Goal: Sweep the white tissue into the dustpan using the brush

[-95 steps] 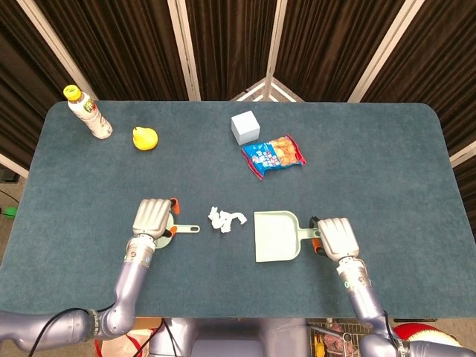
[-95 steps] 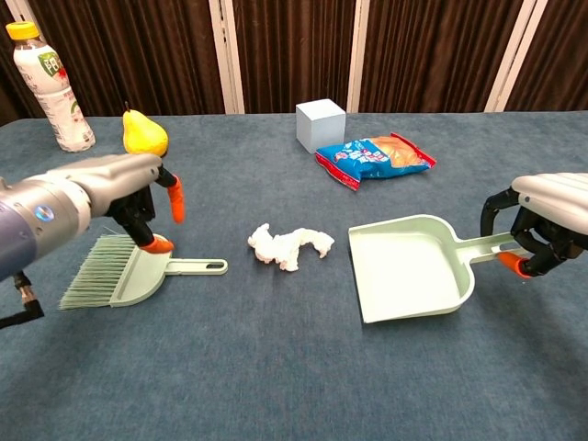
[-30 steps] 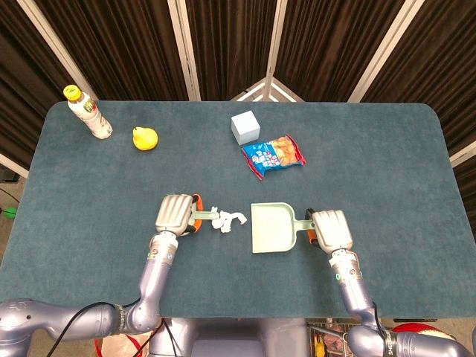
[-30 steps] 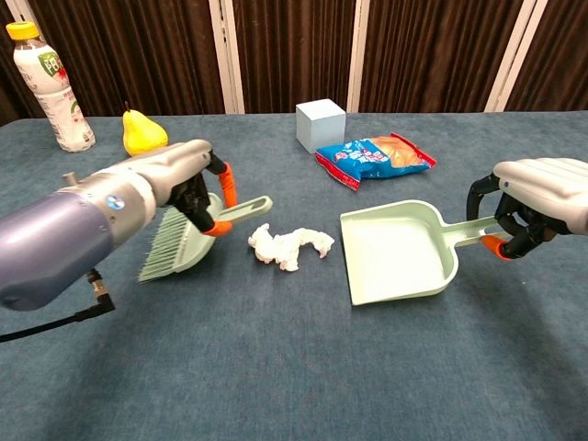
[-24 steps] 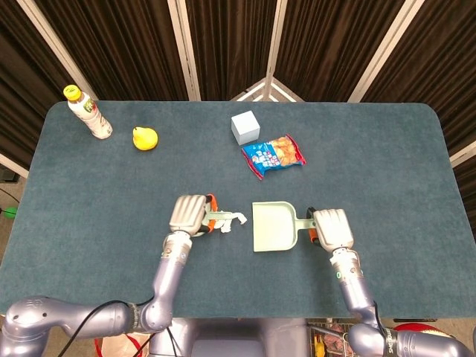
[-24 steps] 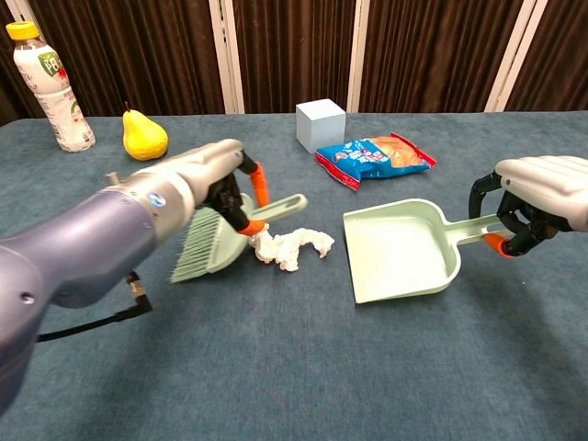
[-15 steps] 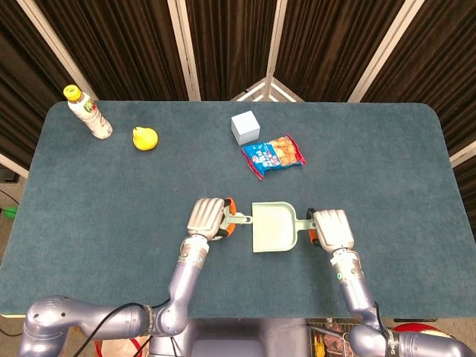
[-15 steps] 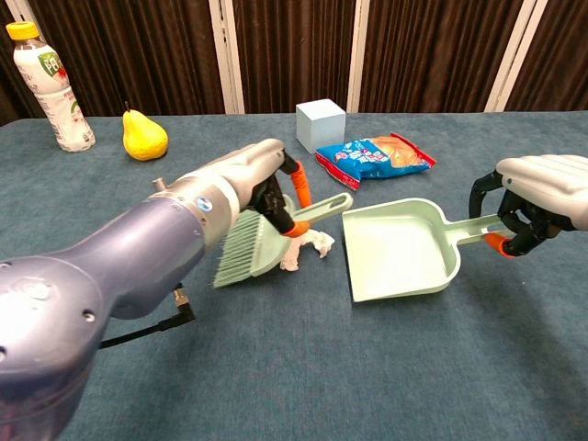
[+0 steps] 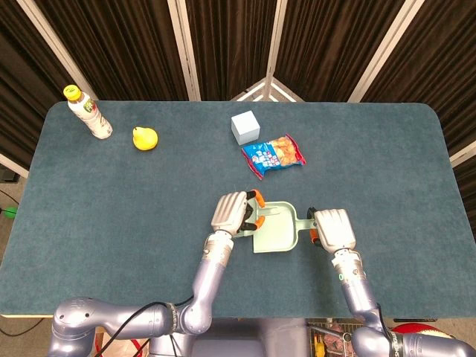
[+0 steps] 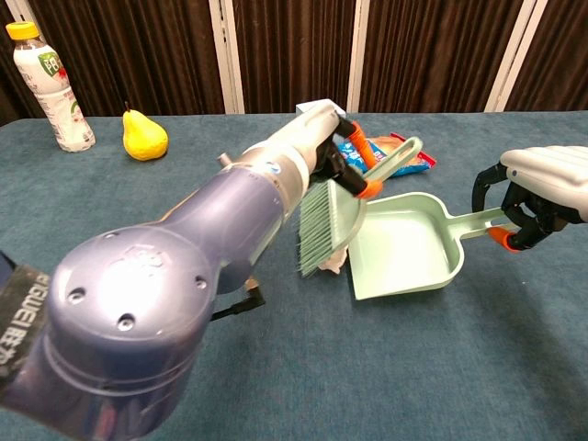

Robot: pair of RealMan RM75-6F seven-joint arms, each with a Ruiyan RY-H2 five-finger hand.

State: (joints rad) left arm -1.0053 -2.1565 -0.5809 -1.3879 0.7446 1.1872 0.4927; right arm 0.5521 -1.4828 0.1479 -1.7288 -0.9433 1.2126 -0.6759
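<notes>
left hand point(image 9: 232, 213) + brush point(image 10: 326, 226): moved right from beside the tissue to the dustpan's point(image 10: 413, 253) open edge | tissue point(image 10: 335, 266): pushed right, now mostly hidden under the bristles at that edge

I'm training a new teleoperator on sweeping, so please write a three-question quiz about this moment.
1. True or false: the left robot hand holds the brush.
2. Which robot hand holds the dustpan handle? A left, B right.
3. Fill in: the white tissue peeks out under the bristles at the dustpan's ____ edge.

Key: 1 true; 2 B; 3 open.
</notes>
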